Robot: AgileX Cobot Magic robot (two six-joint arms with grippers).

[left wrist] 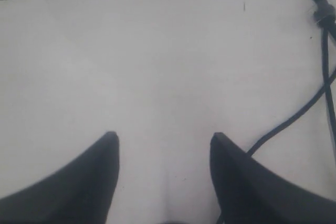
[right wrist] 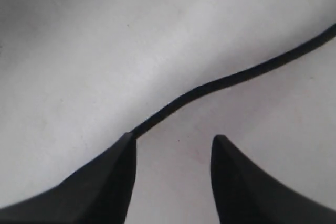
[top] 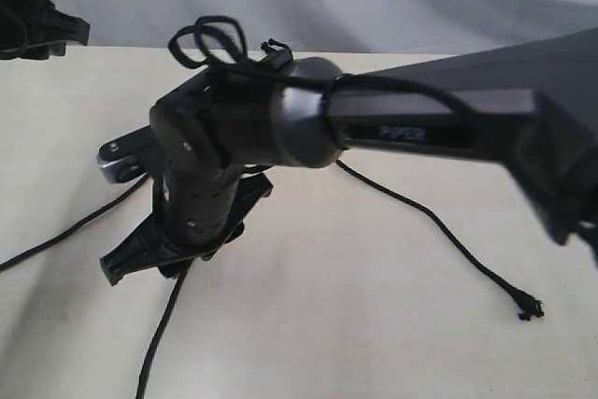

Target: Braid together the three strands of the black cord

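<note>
strand (right wrist: 220,82) runs across just beyond the spread right pincer (right wrist: 173,136)

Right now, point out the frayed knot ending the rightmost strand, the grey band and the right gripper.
frayed knot (top: 530,307), exterior view, middle of the frayed tip.
grey band (left wrist: 322,15), left wrist view, middle of the band.
right gripper (right wrist: 173,139), right wrist view, midway between its open fingertips.
</note>
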